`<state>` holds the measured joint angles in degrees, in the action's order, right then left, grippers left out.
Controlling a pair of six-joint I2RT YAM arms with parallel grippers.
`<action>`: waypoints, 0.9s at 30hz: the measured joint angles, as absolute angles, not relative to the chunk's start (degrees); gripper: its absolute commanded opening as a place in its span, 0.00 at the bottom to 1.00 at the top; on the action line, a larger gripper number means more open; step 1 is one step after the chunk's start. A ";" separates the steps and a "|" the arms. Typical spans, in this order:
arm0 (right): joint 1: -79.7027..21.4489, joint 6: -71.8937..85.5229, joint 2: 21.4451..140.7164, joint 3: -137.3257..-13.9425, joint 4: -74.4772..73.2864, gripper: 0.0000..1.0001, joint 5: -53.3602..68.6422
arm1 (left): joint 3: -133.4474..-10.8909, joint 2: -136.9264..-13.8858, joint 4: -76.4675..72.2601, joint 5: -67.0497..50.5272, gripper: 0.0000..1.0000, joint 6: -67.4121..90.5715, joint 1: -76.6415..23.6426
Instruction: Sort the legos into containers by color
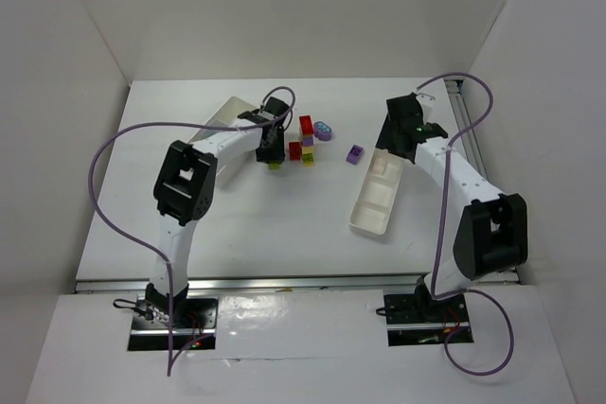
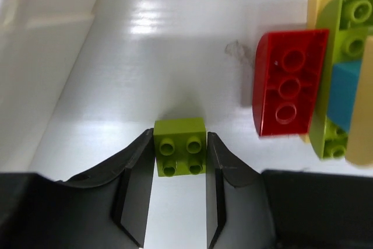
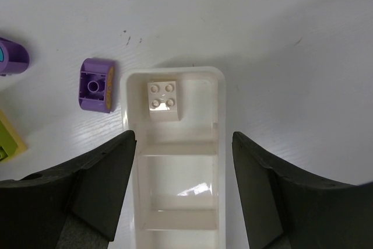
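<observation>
Left claw pinching lime brick on table; lift straight up, avoid nudging red brick at 2 o'clock. Right claw spread above tray.

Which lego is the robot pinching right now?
The small lime green brick, squeezed between the left gripper's fingers; the red brick beside it lies untouched.
</observation>
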<state>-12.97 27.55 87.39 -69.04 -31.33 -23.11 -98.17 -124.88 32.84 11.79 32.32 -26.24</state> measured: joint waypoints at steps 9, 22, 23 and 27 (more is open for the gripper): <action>-13.82 27.40 88.27 -73.63 -34.09 0.75 -23.73 | -105.91 -116.27 42.87 10.96 0.00 33.39 -24.97; -14.13 27.38 88.47 -74.39 -34.81 0.75 -23.81 | -127.13 -125.08 44.97 6.72 0.00 36.53 -12.84; -14.13 27.38 88.62 -74.39 -34.81 0.75 -23.81 | -128.01 -126.93 44.88 6.26 0.00 36.64 -12.43; -14.11 27.38 89.34 -74.39 -34.85 0.76 -23.86 | -128.66 -132.57 45.12 4.80 0.49 37.67 -11.33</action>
<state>-14.11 27.38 89.34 -74.39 -34.85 -23.86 -128.66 -132.57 45.12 4.80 37.67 -11.33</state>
